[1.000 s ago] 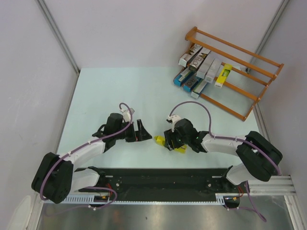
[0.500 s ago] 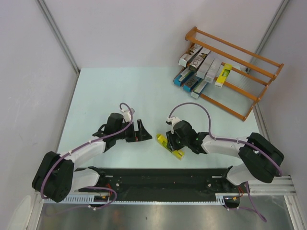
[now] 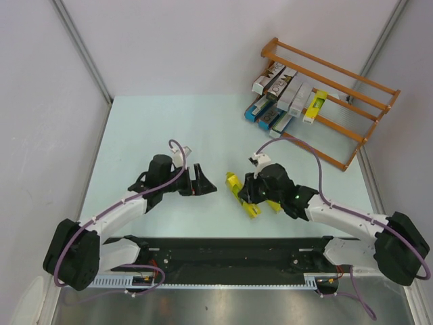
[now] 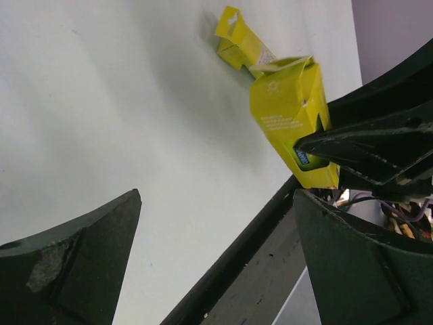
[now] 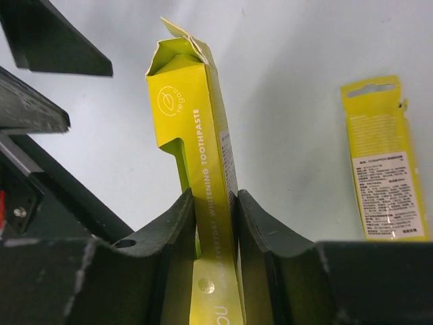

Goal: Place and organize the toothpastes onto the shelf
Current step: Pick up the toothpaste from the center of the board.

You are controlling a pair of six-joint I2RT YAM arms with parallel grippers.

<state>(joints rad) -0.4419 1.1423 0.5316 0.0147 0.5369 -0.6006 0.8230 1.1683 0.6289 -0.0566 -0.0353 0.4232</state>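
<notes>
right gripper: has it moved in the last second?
Yes. In the top view the right gripper has risen and is now shut on a yellow toothpaste carton.

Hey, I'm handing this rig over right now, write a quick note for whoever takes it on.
Left gripper: jaws open, empty, facing the right one.
Right gripper: jaws shut on a yellow carton, near the front of the table.
A second yellow carton lies flat on the table beside it.
Done: a third yellow carton and the silver and blue cartons are on the shelf, far right.
To do: shelve the held carton, then the loose one, and tidy the row.
</notes>
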